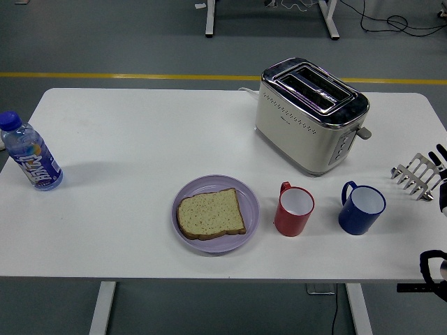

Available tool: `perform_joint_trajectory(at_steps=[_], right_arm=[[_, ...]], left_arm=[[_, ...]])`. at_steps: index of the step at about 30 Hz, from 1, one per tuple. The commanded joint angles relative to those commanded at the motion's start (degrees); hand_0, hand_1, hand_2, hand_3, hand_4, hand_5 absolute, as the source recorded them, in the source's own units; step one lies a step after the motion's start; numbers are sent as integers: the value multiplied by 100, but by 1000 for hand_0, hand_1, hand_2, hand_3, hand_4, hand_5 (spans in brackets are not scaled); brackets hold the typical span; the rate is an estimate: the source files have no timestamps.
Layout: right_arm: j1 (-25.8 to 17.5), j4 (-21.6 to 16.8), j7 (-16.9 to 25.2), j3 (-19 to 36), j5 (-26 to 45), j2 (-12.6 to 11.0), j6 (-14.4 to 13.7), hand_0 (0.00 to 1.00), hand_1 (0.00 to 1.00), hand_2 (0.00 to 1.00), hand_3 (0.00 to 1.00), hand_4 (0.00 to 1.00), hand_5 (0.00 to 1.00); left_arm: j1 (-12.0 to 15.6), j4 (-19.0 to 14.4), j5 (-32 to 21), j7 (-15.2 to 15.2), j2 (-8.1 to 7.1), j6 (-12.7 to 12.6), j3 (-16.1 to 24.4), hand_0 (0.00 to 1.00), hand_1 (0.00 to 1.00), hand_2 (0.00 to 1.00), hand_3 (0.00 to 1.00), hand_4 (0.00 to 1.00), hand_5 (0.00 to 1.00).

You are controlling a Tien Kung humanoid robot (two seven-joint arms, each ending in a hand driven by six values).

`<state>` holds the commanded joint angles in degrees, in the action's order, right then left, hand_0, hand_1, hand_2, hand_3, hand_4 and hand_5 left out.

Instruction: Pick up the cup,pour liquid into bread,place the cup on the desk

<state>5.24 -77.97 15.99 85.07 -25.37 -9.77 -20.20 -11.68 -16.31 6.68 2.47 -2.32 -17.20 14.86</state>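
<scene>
Red cup (294,210): on surface (126,139), at 3 o'clock of bread slice (211,213) on purple plate (248,223). Likely rigid, light, glazed-slick; grip the body, handle at 11 o'clock. Right hand (438,183): at the right edge, finger state cannot be told; holds nothing.

A white surface (140,125) stands on white legs (102,307) over a grey floor (105,35). A yellow floor line (126,75) runs behind it; black cables (391,24) lie top right.

Toaster (311,115) far right; bottle (29,153) left edge; metal rack (417,175), possibly toast rack, right edge.
</scene>
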Motion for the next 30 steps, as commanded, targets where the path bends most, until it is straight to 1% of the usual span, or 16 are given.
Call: perform_joint_trajectory(at_steps=[4, 5, 9, 13, 16, 17, 22, 23, 26, 28, 29, 30], right_arm=[[0, 2, 24, 0, -24, -2, -18, 654, 568, 649, 601, 722, 121], [-1, 2, 25, 1, -28, -3, -19, 656, 569, 653, 603, 729, 144], [0, -2, 25, 0, -76, -9, -33, 656, 569, 653, 603, 729, 144], [-16, -49, 36, -30, -278, -42, -117, 660, 576, 660, 611, 733, 147], [-77, -154, -14, -91, -924, -115, -338, 660, 576, 660, 611, 733, 147], [-92, -178, -21, -107, -1147, -132, -382, 734, 656, 738, 732, 837, 197], [-163, -270, 21, -245, -2313, -215, -720, 734, 656, 738, 732, 837, 197], [-168, -275, 21, -258, -2555, -221, -747, 822, 741, 832, 842, 953, 207], [-203, -279, -49, -349, -3121, -243, -951, 822, 741, 832, 842, 953, 207], [-223, -271, -97, -405, -3354, -255, -1047, 822, 741, 832, 842, 953, 207], [-233, -266, -123, -437, -3465, -263, -1096, 887, 798, 894, 891, 969, 162], [-251, -260, -164, -484, -3607, -274, -1158, 887, 798, 894, 891, 969, 162]], left_arm=[[-6, 1, -2, -2, 0, 0, -1, 683, 692, 698, 550, 254, 998], [-6, 1, -5, -4, 0, 0, -4, 685, 691, 699, 550, 254, 998], [-8, 0, -19, -8, 2, -2, -9, 685, 691, 699, 550, 254, 998], [-8, 0, 2, 4, 5, -2, 5, 683, 692, 698, 550, 254, 998], [-10, -1, 21, 12, 7, -1, 16, 683, 692, 698, 550, 254, 998], [-10, -1, 22, 12, 7, -1, 16, 683, 692, 698, 550, 254, 998], [-17, -2, 23, 8, 2, 3, 13, 683, 692, 698, 550, 254, 998], [-18, -2, 24, 8, 2, 3, 13, 684, 691, 699, 550, 254, 998], [-21, -4, 11, 3, 0, 3, 5, 684, 691, 699, 550, 254, 998], [-23, -4, 12, 3, 1, 3, 6, 684, 691, 699, 550, 254, 998], [-24, -3, 14, 4, 1, 3, 7, 684, 691, 698, 550, 254, 998], [-25, -4, 11, 4, 1, 3, 6, 684, 691, 698, 550, 254, 998]])
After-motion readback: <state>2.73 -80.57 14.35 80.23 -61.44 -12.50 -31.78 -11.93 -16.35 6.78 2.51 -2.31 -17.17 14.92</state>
